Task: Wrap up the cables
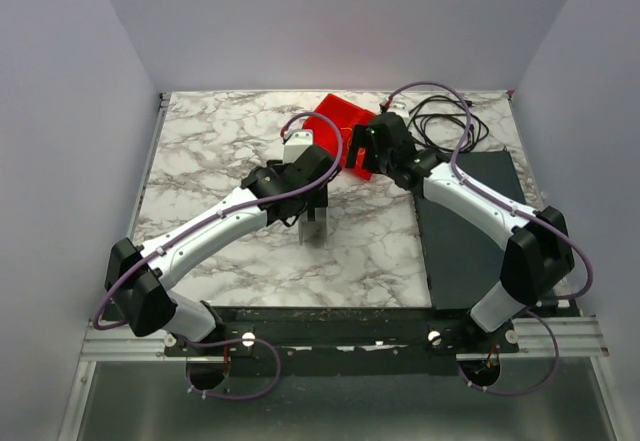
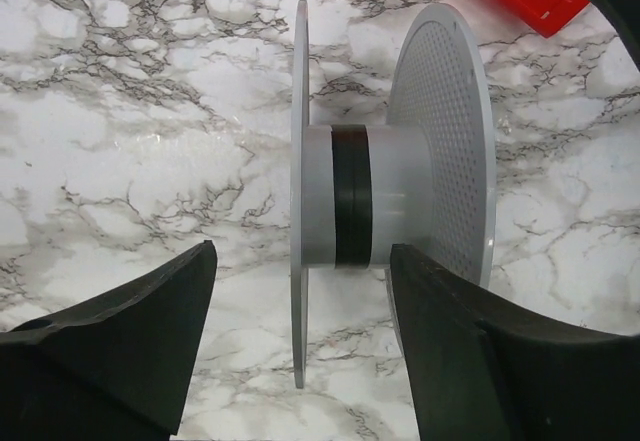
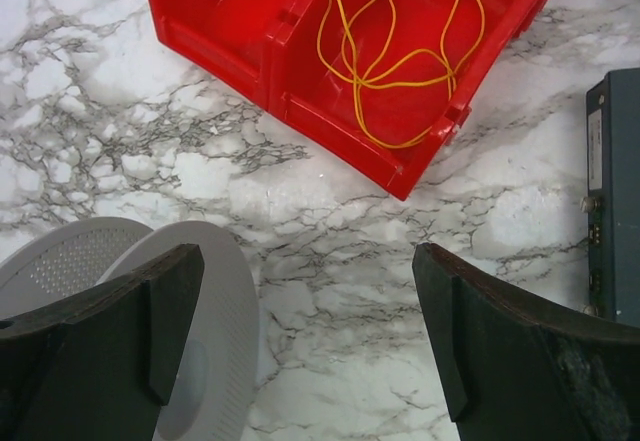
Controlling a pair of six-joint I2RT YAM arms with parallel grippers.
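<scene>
— What do your arms look like?
— Your left arm [image 1: 215, 223] and right arm [image 1: 478, 201] have white shells and black joints. Thin purple cables [image 1: 306, 116] loop along them. Your fingers [image 2: 120, 351] are black wedges.

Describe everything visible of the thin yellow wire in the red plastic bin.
The thin yellow wire is hair-fine and looks flexible. It lies loose in crossing loops, unwound, on the floor of the red plastic bin, mostly in one compartment, one end reaching over the divider. Only the bin touches it; the open right gripper hovers apart from it.
</scene>
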